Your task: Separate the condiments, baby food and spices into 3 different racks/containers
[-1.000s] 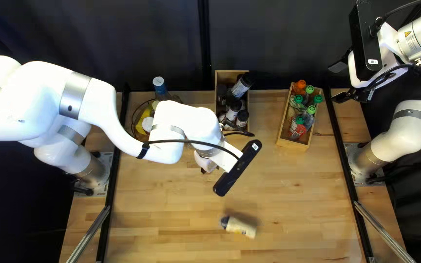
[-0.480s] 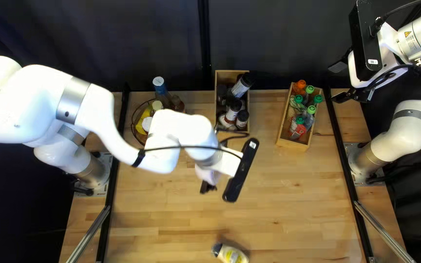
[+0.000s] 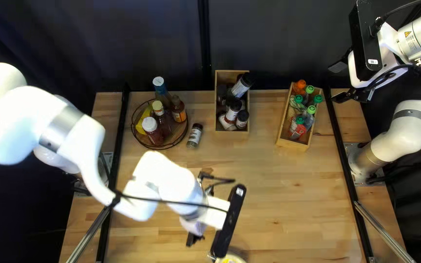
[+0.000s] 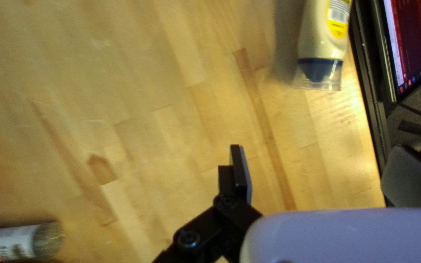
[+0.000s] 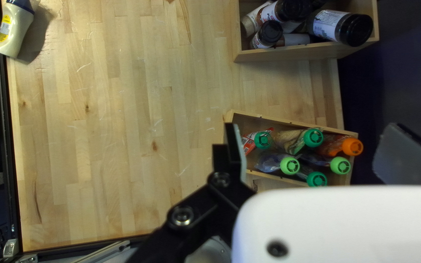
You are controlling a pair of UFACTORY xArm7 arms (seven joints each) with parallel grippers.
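A cream squeeze bottle (image 3: 232, 260) with a blue cap lies near the front edge, partly behind my left gripper (image 3: 194, 239); in the left wrist view the bottle (image 4: 321, 41) is ahead of the open left gripper (image 4: 320, 168), untouched. A spice jar (image 3: 195, 136) lies beside the round wire rack (image 3: 168, 146) of condiment bottles. The middle wooden box (image 3: 226, 77) has black-capped spice jars. Baby food pouches with green and orange caps fill the right wooden box (image 3: 290, 144). My right gripper (image 3: 338, 82), raised beyond that box, stands open and empty; its wrist view shows the gripper (image 5: 313, 148) over the pouches.
A blue bottle (image 3: 160, 87) stands at the wire rack's back edge. In the left wrist view, a screen (image 4: 415, 39) lies past the table's front edge. The dark curtain (image 3: 269, 39) hangs behind the racks.
My left arm has swung toward the table's front edge, uncovering the wire rack and spice jar. The cream bottle has shifted toward the front edge. My right arm is still.
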